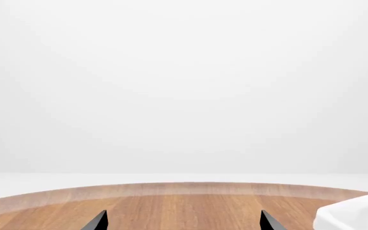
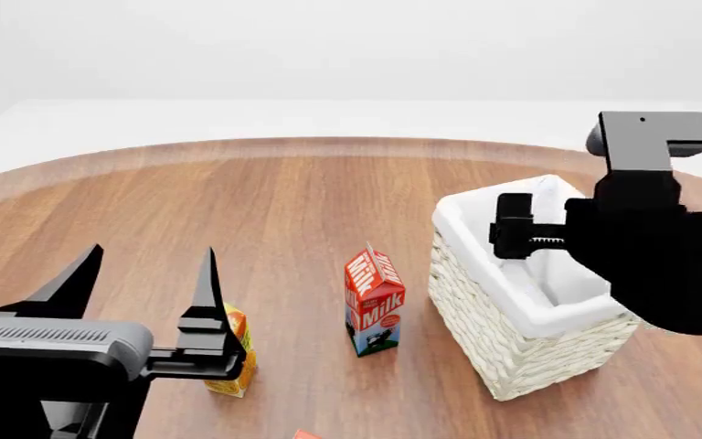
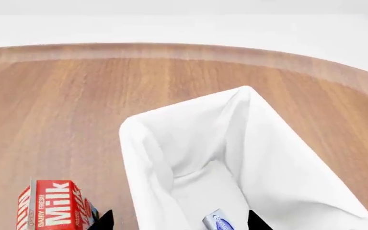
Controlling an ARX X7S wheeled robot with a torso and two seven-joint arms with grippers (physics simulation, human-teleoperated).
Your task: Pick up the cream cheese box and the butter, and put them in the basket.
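With my right gripper (image 3: 178,221) spread empty above the basket (image 3: 147,143), I see the cream cheese box (image 3: 217,222) inside, left gripper (image 2: 146,279) open too.

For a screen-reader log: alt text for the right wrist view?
Looking down into the white-lined basket, where a small white-and-blue cream cheese box lies at the bottom. A red milk carton stands beside the basket on the wooden table.

A round wooden table (image 2: 290,210) fills the scene, warm brown planks with the grain running away from the fingers, its curved edge paler. Beyond that edge lies a flat white floor (image 2: 326,114), and past it a plain white wall (image 1: 184,86), evenly lit, no shadows.
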